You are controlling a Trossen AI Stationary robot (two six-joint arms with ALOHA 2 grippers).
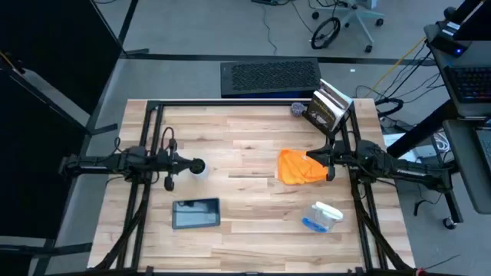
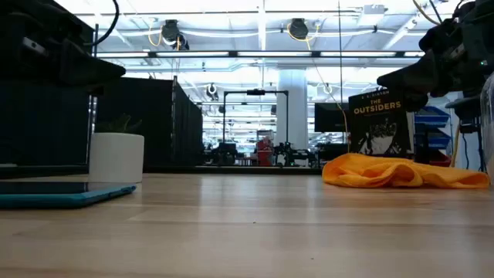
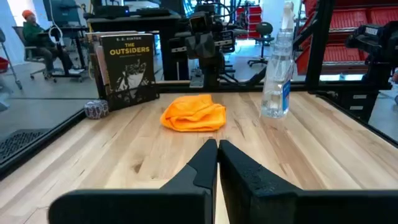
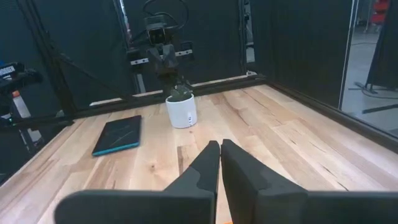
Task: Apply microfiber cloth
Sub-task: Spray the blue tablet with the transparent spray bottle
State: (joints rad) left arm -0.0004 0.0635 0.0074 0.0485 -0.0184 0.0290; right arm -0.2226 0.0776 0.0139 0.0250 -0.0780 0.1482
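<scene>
Wooden desk (image 1: 253,230), seen from above, with both arms reaching in level from its sides. The left end effector (image 1: 201,165), at nine o'clock of the desk's middle, hangs over a small white pot (image 1: 199,167); its fingers (image 3: 200,163) are pressed together on nothing, which reads as a waiting pose. The right end effector (image 1: 316,159), at three o'clock, sits just above the three o'clock edge of the microfiber cloth (image 1: 298,167), fingers (image 4: 208,160) likewise together and empty, so the cloth is judged not yet grasped and the fingers must part before a pick. The cloth, a crumpled orange heap, lies on the desk right of centre. A dark tablet (image 1: 196,213) with a teal edge lies flat at seven o'clock, the likely surface to be wiped. A clear spray bottle (image 1: 323,215) with a blue label appears at five o'clock, and a paperback, The Outsiders (image 1: 328,109), stands at one o'clock beside a small patterned ball (image 1: 298,110). The overhead view alone gives the layout. The low view shows the cloth (image 2: 401,171) resting slack on the wood and the right arm clear above it. The left wrist view shows the bottle (image 3: 277,68) upright, which the overhead view leaves unclear.
</scene>
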